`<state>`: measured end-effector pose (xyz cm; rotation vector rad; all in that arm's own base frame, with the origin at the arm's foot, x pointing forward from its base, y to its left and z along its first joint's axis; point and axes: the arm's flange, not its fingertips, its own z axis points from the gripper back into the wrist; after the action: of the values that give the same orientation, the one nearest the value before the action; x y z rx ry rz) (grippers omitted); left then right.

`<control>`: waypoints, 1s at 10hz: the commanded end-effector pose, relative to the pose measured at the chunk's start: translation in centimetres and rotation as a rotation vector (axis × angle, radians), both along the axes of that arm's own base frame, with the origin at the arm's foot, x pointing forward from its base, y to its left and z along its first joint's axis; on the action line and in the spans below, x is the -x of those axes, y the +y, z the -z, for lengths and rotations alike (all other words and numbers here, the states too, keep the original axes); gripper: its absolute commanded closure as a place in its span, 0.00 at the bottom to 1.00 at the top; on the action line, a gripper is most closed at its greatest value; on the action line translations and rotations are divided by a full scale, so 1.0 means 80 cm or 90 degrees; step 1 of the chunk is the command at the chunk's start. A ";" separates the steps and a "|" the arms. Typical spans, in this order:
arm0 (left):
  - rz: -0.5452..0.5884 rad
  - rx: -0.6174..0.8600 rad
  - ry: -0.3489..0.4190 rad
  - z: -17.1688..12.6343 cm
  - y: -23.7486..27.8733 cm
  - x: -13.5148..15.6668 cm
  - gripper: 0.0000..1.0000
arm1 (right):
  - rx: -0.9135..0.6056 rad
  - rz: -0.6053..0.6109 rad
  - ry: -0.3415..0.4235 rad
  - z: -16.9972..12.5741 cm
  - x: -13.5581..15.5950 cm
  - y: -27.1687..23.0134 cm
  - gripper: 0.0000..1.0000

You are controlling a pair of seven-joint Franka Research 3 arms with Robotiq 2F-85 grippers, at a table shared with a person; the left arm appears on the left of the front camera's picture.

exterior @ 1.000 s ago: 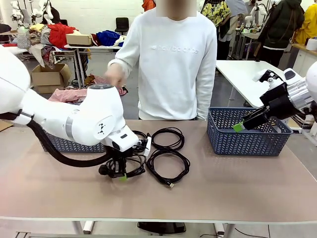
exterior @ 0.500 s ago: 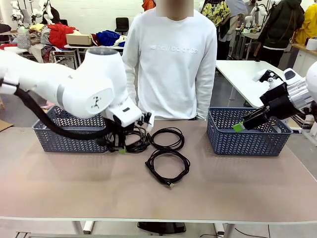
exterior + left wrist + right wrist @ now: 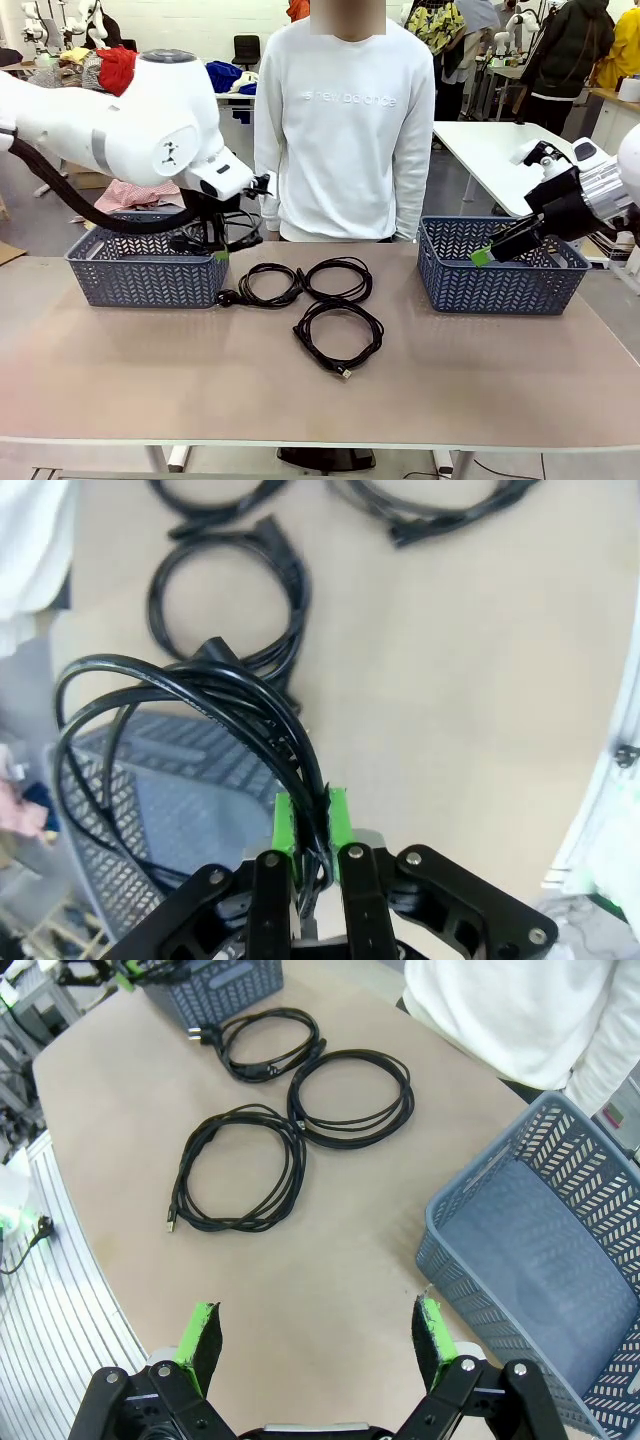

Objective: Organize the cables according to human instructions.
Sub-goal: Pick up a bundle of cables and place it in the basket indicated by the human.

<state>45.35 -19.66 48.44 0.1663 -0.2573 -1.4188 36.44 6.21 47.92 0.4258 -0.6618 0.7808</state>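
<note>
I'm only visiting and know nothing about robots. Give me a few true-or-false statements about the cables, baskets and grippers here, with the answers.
1. The left gripper is shut on a coiled cable. True.
2. Four cables lie on the table. False: three cables lie there; the fourth is the one in the left gripper.
3. The coiled cable hangs over the left basket. True.
4. The right gripper grips a cable. False: its jaws are open and empty.
5. The right basket holds a cable. False: it is empty.
</note>
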 end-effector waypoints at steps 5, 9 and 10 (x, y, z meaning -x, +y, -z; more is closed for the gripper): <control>-0.061 0.049 -0.011 -0.003 0.072 -0.052 1.00 | -0.009 -0.009 -0.004 0.002 -0.003 -0.001 0.00; -0.071 0.026 -0.010 0.001 0.068 -0.044 1.00 | -0.009 -0.009 -0.004 0.002 -0.003 -0.001 0.00; -0.071 0.026 -0.010 0.001 0.068 -0.044 1.00 | -0.009 -0.009 -0.004 0.002 -0.003 -0.001 0.00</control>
<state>49.03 -14.62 47.96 0.1400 -0.2831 -1.3057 36.44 6.20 47.92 0.4255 -0.6618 0.7807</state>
